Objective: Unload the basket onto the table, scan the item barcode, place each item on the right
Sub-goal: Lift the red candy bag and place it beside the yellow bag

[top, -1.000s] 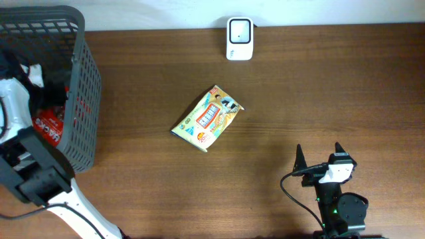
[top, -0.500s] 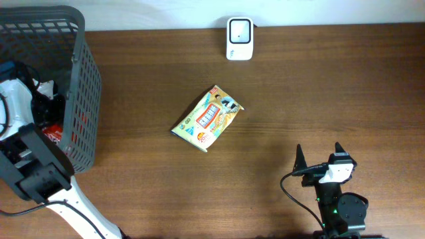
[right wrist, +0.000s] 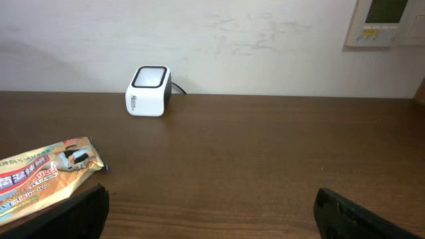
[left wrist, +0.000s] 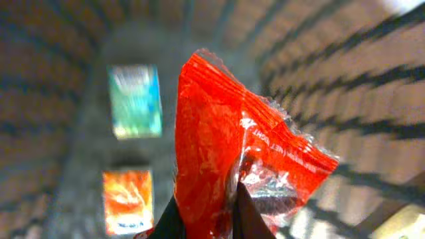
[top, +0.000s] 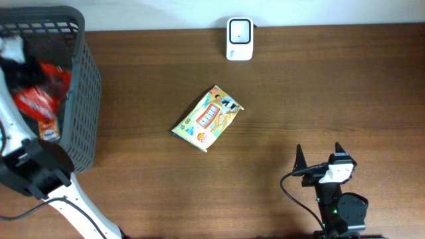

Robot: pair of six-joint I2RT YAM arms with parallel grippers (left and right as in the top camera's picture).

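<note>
Overhead view: the red packet [top: 41, 99] hangs inside the grey mesh basket [top: 86, 79], well apart from the white scanner [top: 239, 38]. It should clear the rim before swinging over, barcode side facing the scanner.

Left wrist view: the left gripper [left wrist: 206, 216] pinches the packet's crinkly, glossy film, jaws nearly closed.

Right wrist view: the right gripper [right wrist: 216, 216] stands wide apart and empty over the wooden table [right wrist: 265, 153], with a flat yellow packet [right wrist: 46, 176] lying near.

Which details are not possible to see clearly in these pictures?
- Red packet, left wrist view: barcode not visible; print blurred.
- Blue-green packet and orange packet beneath, left wrist view: blurred, unreadable.
- Yellow snack packet, overhead: text too small; right wrist view: cut by left edge.
</note>
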